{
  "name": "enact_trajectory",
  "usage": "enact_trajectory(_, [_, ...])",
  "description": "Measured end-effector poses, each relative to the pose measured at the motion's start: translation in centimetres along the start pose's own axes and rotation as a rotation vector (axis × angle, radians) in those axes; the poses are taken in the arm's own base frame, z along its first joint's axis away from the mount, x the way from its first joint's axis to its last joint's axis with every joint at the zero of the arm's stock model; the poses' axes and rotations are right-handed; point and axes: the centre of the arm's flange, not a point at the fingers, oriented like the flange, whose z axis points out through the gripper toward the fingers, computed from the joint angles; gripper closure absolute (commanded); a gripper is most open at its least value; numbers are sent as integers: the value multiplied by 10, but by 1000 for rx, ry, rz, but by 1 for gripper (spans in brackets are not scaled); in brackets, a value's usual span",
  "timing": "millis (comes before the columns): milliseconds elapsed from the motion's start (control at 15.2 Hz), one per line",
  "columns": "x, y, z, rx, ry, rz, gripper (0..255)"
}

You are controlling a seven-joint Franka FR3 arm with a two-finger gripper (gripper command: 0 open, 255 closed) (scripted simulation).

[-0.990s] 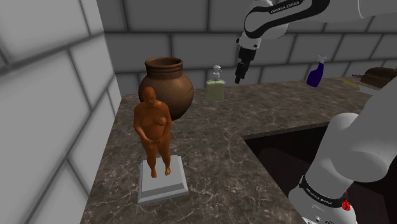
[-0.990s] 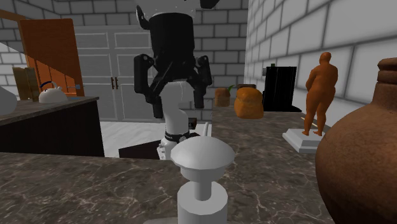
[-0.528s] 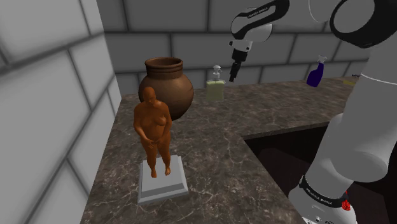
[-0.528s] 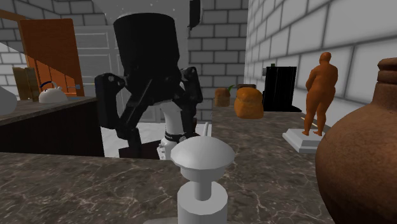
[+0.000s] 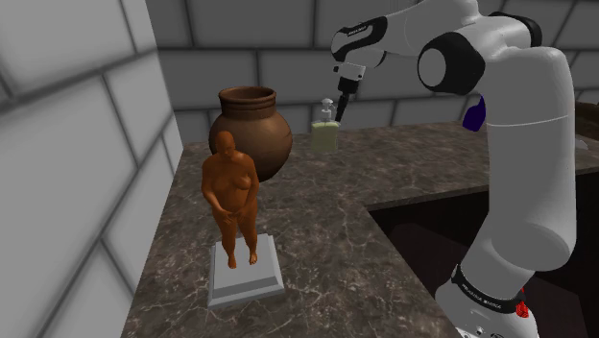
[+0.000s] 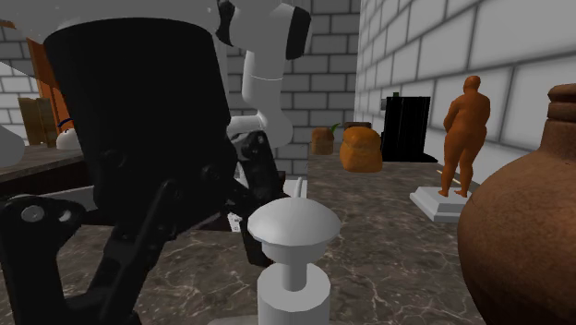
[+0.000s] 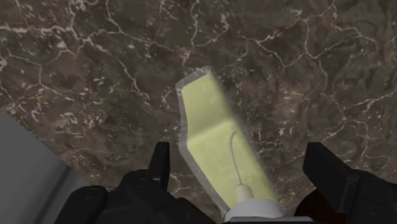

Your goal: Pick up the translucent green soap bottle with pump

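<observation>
- The black two-finger tool [image 7: 238,156] on the white arm [image 5: 518,144] points down over the pale yellow-green translucent soap bottle [image 5: 324,134], which has a white pump head [image 6: 294,224].
- The tool is open. Its fingers [image 7: 160,162] stand wide apart and clasp nothing.
- In the wrist view the pump head sits between the fingers and touches neither.
- The soap bottle stands upright on the dark veined marble surface [image 5: 326,221], close to the grey block wall [image 5: 288,67] at the back.
- A round brown clay pot [image 5: 251,134] stands just beside the soap bottle, on the shoulder view's left of it.
- In the shoulder view the tool tip hangs at pump height, just right of the pump head. Contact cannot be told from there.
- In the second exterior view the tool looms large and black in the left foreground. The pump head is right in front of the camera and the pot is at the right edge.
- An orange-brown human figurine [image 5: 230,197] stands upright on a grey square base [image 5: 246,276]. It is nearer the shoulder camera than the pot and well apart from the soap bottle.
- A blue spray bottle [image 5: 472,113] stands at the back on the shoulder view's right, partly hidden behind the arm.
- In the second exterior view, an orange-brown lumpy sack shape [image 6: 362,148] and a black box [image 6: 409,129] sit at the far end of the surface, near the wall.
</observation>
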Motion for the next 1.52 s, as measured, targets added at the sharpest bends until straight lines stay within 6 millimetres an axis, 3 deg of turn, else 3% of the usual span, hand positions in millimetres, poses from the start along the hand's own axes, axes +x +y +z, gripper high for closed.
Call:
enact_trajectory(528, [-2,10,38,5,3,-11,0])
enact_trajectory(594, [-2,10,39,5,3,-11,255])
enact_trajectory(1254, [-3,10,39,4,3,-10,255])
enact_trajectory(1518, [0,8,25,5,3,-11,255])
